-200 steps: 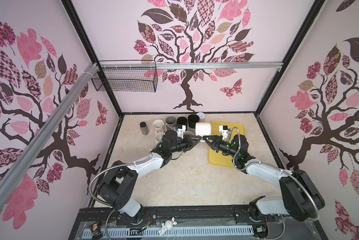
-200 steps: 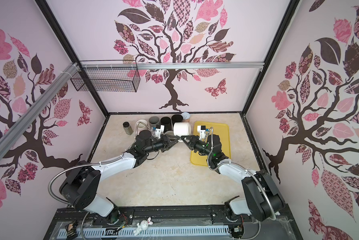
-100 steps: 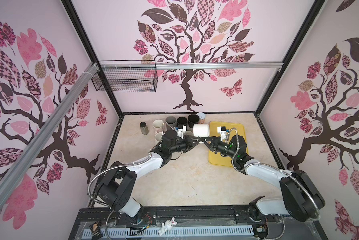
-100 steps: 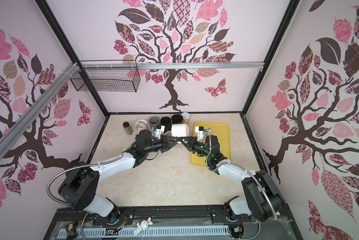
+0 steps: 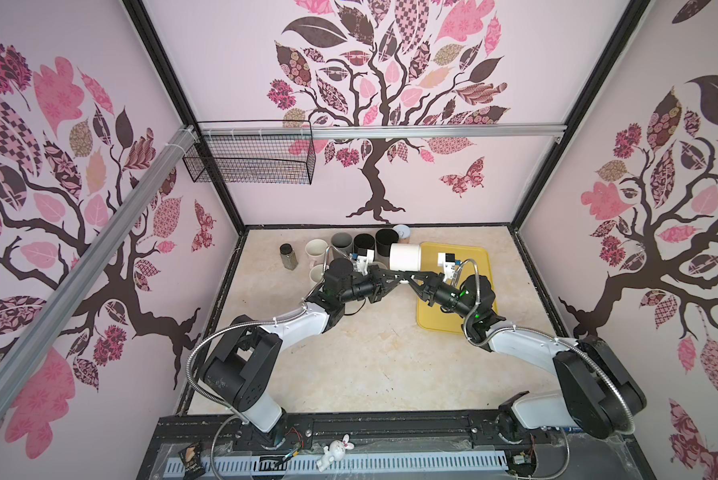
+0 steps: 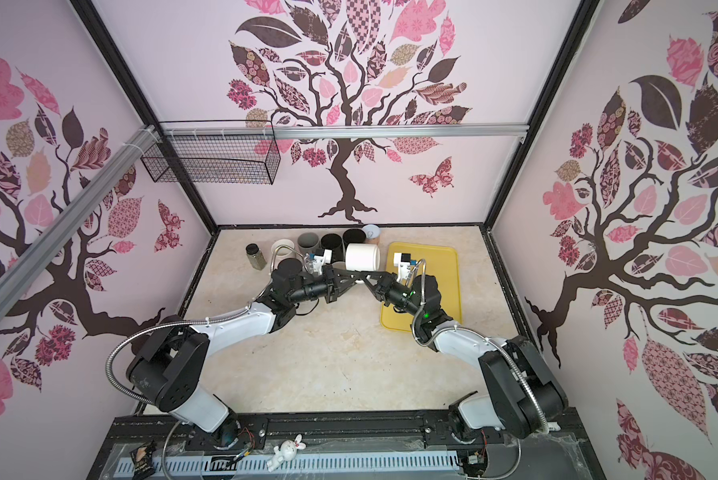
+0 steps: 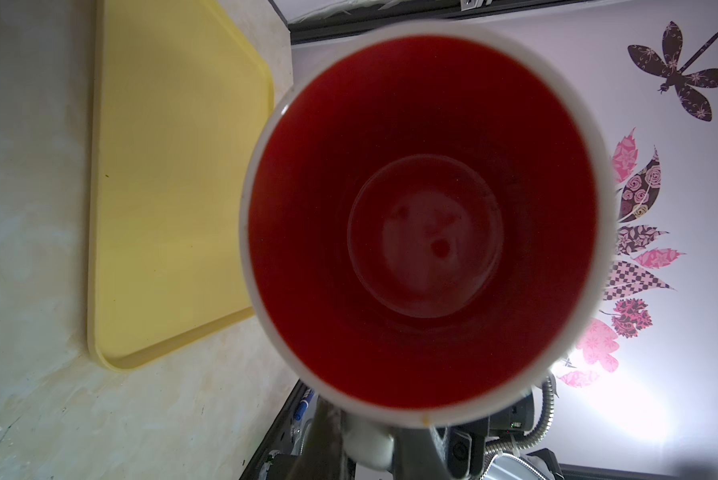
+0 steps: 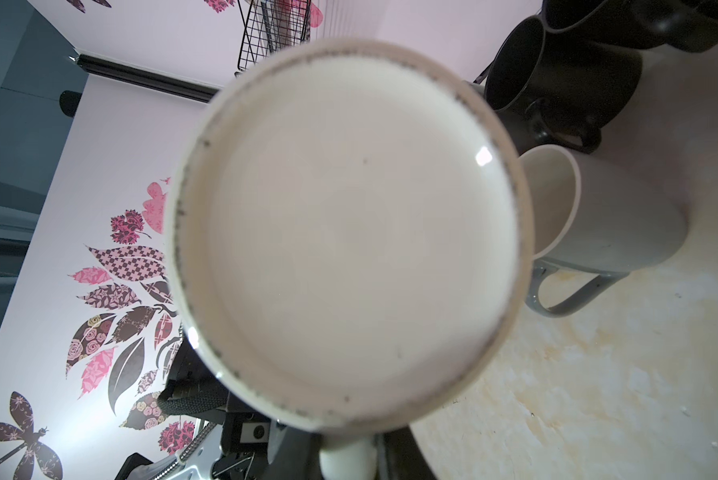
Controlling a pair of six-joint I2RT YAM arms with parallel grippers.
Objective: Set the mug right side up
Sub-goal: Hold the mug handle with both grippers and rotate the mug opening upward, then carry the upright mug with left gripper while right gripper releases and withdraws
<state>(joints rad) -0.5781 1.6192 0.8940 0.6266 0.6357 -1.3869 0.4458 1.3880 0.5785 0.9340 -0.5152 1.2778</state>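
Your white ceramic mug (image 5: 405, 257) (image 6: 362, 257) lies on its side between the two arms, at the back of the bench (image 5: 370, 365), over the gap between the row of cups and the near-left edge of the flat yellow plastic tray (image 5: 473, 266). It looks lifted off the bench, though the top views do not show the gap underneath.

The left wrist view looks straight into its glossy red inside (image 7: 426, 232), so the mouth faces your left arm. The right wrist view shows only the pale flat base (image 8: 345, 232), so the bottom faces your right arm. The handle points towards the arms.

The left gripper (image 5: 403, 273) (image 6: 359, 276) reaches in from the left. Its dark fingers (image 7: 328, 440) sit narrow and tight against either side of the white handle. The right gripper (image 5: 411, 279) (image 6: 367, 279) comes in from the tray side, and its fingers (image 8: 397, 457) are clamped on the same handle. The two sets of fingertips nearly meet under the mug in both top views.

Behind the mug stand two black mugs (image 5: 386, 243), a grey one (image 5: 341, 243) and two cream ones (image 5: 316, 249). A small glass jar with a dark lid (image 5: 289, 256) stands at the left end.
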